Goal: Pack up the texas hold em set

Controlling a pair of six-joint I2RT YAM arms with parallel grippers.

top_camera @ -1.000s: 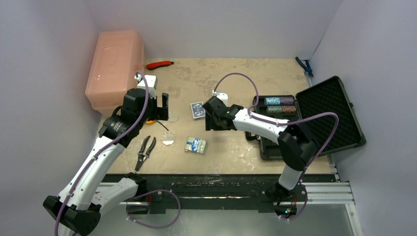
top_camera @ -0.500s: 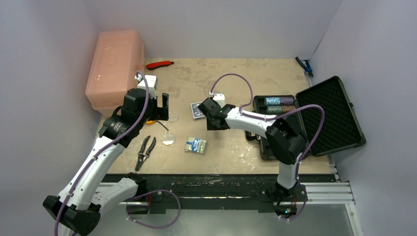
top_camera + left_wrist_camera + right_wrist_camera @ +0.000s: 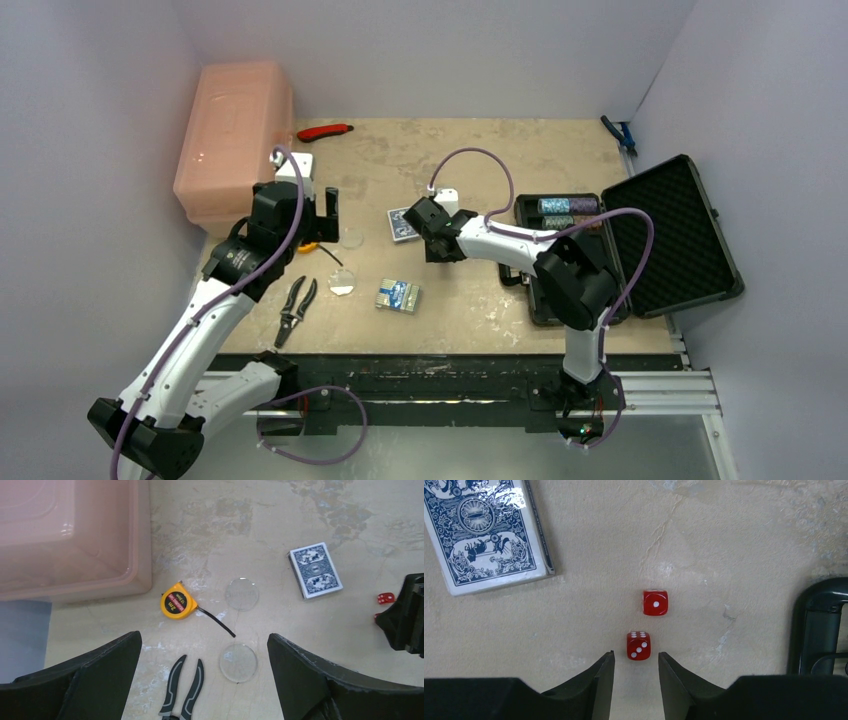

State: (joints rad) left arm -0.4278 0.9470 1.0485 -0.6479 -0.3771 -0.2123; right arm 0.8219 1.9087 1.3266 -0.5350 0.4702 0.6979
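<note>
Red die [image 3: 638,645] sits at my right gripper [image 3: 634,666] tips, jaws slightly apart, not touching; left gripper [image 3: 203,639] spread wide.

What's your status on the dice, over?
Right gripper open, lined up on the nearer red die, second die just beyond. Left gripper open above two discs. Path unobstructed.

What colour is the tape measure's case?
The tape measure is yellow, best seen in left wrist view.
</note>
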